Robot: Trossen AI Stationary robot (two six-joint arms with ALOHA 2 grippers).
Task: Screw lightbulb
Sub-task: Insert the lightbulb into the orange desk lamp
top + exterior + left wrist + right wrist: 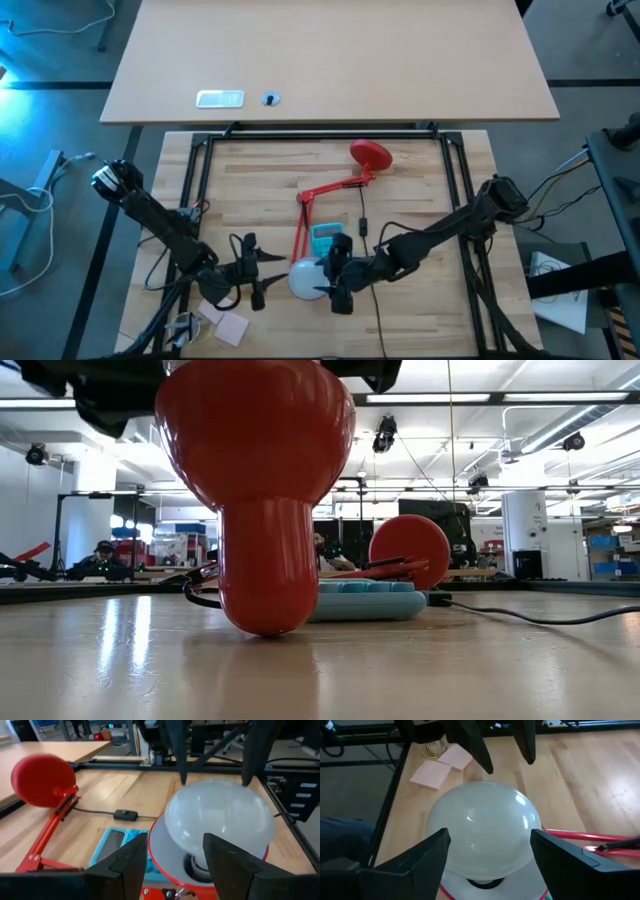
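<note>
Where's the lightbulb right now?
The lightbulb sits base-down in the red lamp shade, near the table's front edge, between the left tool and right tool.

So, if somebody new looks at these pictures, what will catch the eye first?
Probably the white lightbulb, seated dome-up in the red lamp shade at the near middle of the table, with the open left gripper and the open right gripper flanking it from either side. Next comes the lamp's round red base, farther back on the table, joined to the shade by thin red arms.
</note>
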